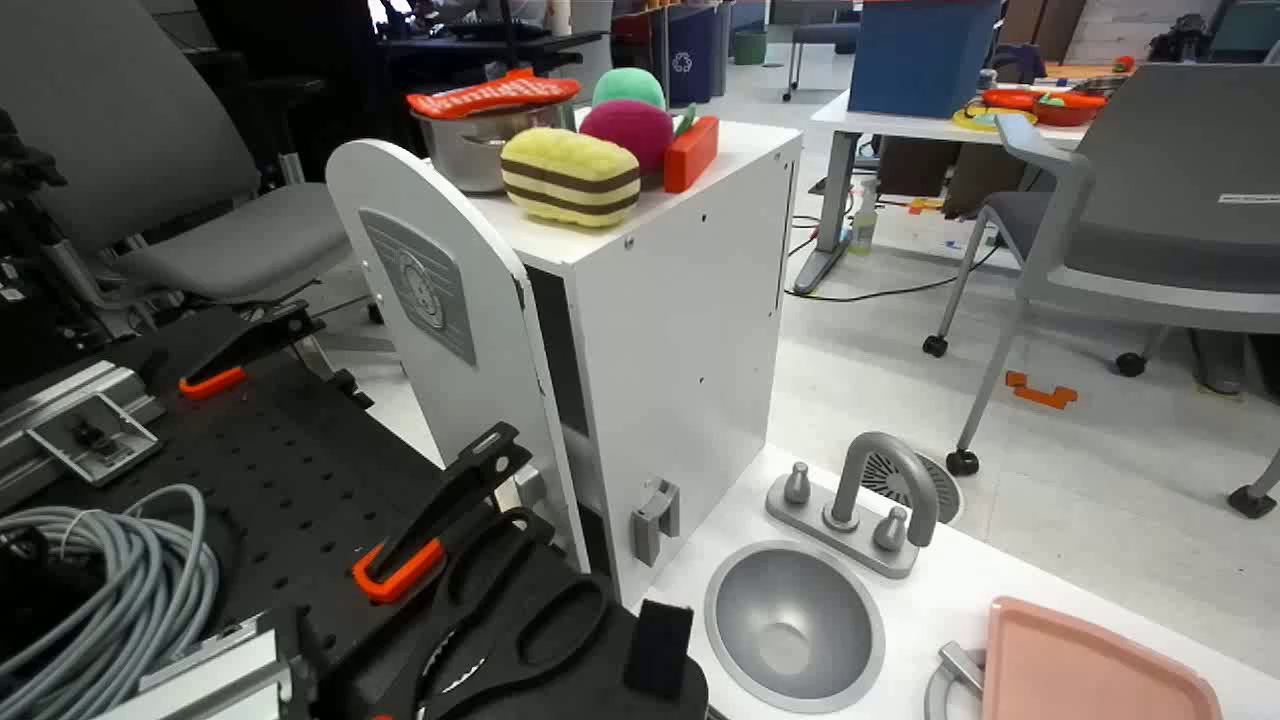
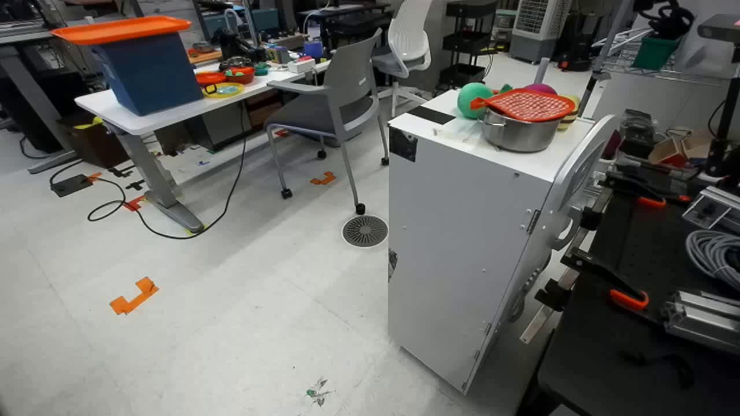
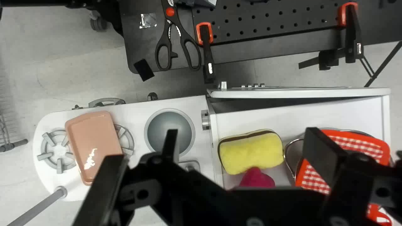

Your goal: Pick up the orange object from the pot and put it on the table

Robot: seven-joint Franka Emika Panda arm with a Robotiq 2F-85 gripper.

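Note:
The orange object is a flat red-orange pad with a red-and-white check pattern; it lies across the top of the pot in both exterior views [image 1: 495, 98] [image 2: 529, 105]. In the wrist view the orange object [image 3: 361, 146] is partly hidden by a finger. The round grey metal pot [image 1: 475, 150] [image 2: 520, 136] stands on the white cabinet top; the wrist view shows its wire handle and part of its side. My gripper [image 3: 246, 144] shows only in the wrist view. It is open, with nothing between its fingers, above the cabinet top and left of most of the orange object.
A yellow-and-maroon block [image 1: 570, 178], a magenta ball [image 1: 632, 132], a green ball [image 1: 628, 88] and a red-orange slab [image 1: 691, 153] crowd the pot. The cabinet door [image 1: 450, 300] stands ajar. A black table [image 1: 290, 480] holds scissors, clamps and cable. A sink bowl [image 1: 795, 625] sits lower.

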